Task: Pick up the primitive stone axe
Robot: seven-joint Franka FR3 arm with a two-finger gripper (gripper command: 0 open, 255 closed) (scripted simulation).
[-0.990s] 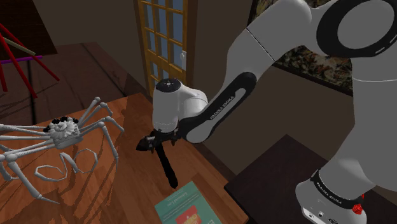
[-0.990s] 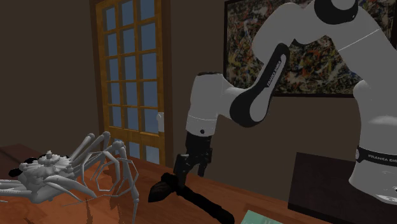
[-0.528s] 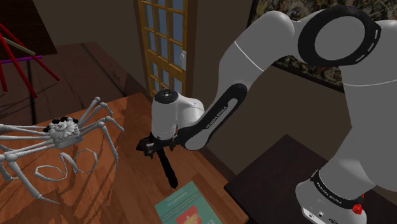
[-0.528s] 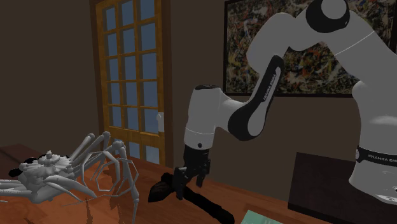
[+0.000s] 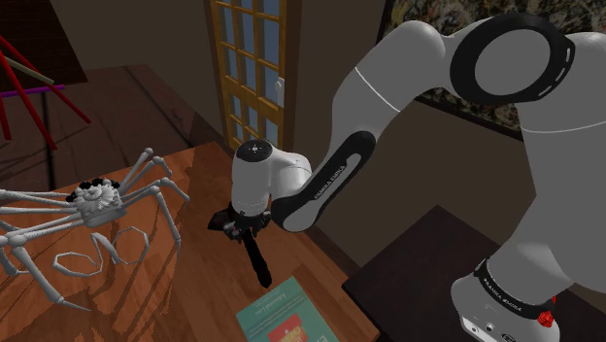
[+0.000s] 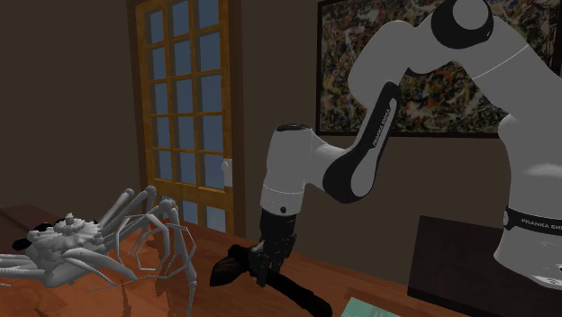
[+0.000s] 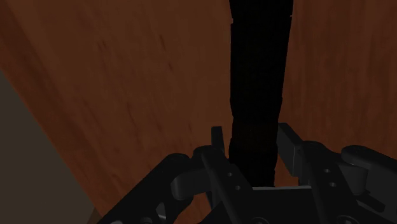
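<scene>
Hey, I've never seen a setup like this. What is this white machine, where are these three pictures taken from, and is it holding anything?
It is a white robot arm standing on a dark box, all drawn by a simulator. One picture looks down from beside its shoulder. Another watches from low down near the table. The third comes from a camera on the hand, looking along its black gripper. On the wooden table lie a black axe, a pale crab figure and a teal book. The gripper is down at the axe's handle with one finger on each side, apart. Nothing is held yet, as far as I can see: the axe lies on the table.
</scene>
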